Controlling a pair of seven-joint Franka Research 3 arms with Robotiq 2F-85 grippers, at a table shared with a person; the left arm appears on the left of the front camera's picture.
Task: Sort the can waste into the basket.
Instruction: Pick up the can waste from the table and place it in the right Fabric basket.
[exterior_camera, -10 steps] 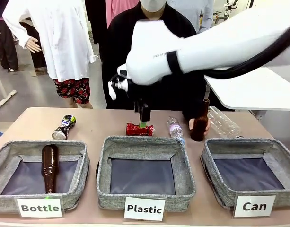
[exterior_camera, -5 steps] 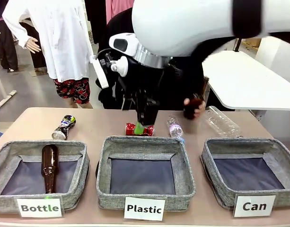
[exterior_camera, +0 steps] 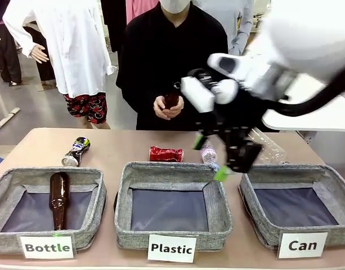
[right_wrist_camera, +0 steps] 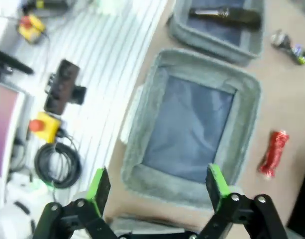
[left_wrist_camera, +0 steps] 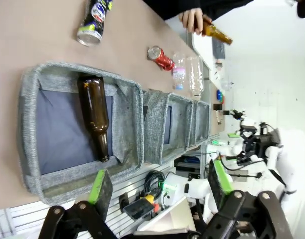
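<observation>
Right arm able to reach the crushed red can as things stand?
Probably yes. The right gripper hangs open and empty just right of the red can, which lies uncovered behind the Plastic basket; the small clear bottle between them might get nudged.

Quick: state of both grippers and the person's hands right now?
Left gripper: open, empty.
Right gripper: open, empty.
Person's hands: holding a brown bottle.
</observation>
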